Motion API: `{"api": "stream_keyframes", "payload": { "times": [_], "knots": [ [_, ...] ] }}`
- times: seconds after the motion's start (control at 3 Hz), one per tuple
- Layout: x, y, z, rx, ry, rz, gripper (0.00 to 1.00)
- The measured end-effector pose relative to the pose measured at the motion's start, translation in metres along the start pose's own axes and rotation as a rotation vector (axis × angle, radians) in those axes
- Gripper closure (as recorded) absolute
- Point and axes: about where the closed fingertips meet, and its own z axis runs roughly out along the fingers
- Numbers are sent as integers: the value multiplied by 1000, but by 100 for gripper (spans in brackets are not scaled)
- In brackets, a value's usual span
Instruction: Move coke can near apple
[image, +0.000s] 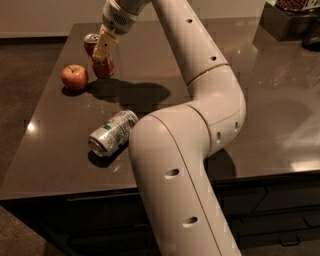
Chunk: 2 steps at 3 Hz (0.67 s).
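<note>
Coke can (106, 70): glossy red painted metal, silvery top. Gripper (102, 51) was at table's far left, letting go of coke can beside apple (75, 77); fingers (106, 42) looked matt beige plastic. Apple skin was smooth, faintly shiny. Lying can (113, 133): shiny silver-green metal. Table (280, 100) was dark, polished (light glints showed). Arm (200, 75): smooth cream shell, satin.

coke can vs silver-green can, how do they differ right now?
Colour: the coke can is red, the silver-and-green can is not. Pose: coke can roughly upright, silver-and-green can on its side. State: the gripper is letting go of the coke can beside the apple; the silver-and-green can lies free. Both are drink cans.
</note>
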Motion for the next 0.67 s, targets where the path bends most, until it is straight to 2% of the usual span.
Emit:
{"api": "stream_keyframes", "payload": {
  "times": [0.67],
  "knots": [
    [25,-9,10,0,9,61,35]
  ]
}}
